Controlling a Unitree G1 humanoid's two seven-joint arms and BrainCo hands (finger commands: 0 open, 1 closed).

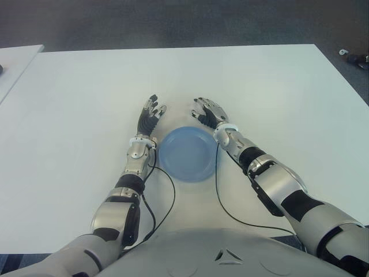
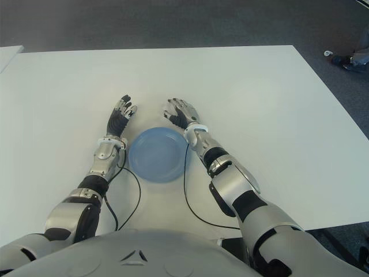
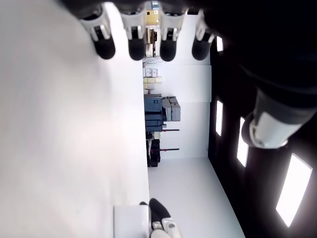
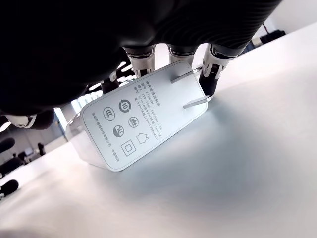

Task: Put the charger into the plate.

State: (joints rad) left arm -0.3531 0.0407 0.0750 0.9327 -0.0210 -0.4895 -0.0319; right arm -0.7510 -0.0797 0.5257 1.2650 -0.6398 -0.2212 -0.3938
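Note:
The white charger (image 4: 141, 119) with two metal prongs shows only in the two wrist views. It stands on one narrow side on the white table (image 1: 277, 98). My right hand (image 1: 206, 111) is open beside it, fingers on its far side and thumb at its other end. In the eye views the hand hides the charger. The hand sits just beyond the far right rim of the blue plate (image 1: 167, 164), which holds nothing. My left hand (image 1: 151, 115) shows beside the plate's far left rim, with its fingers (image 3: 136, 47) stretched out and nothing in them.
Black cables (image 1: 167, 202) run from both wrists back across the table toward my body. A second white table (image 1: 17, 63) stands at the far left. Small objects (image 1: 351, 56) lie on the dark floor past the table's far right corner.

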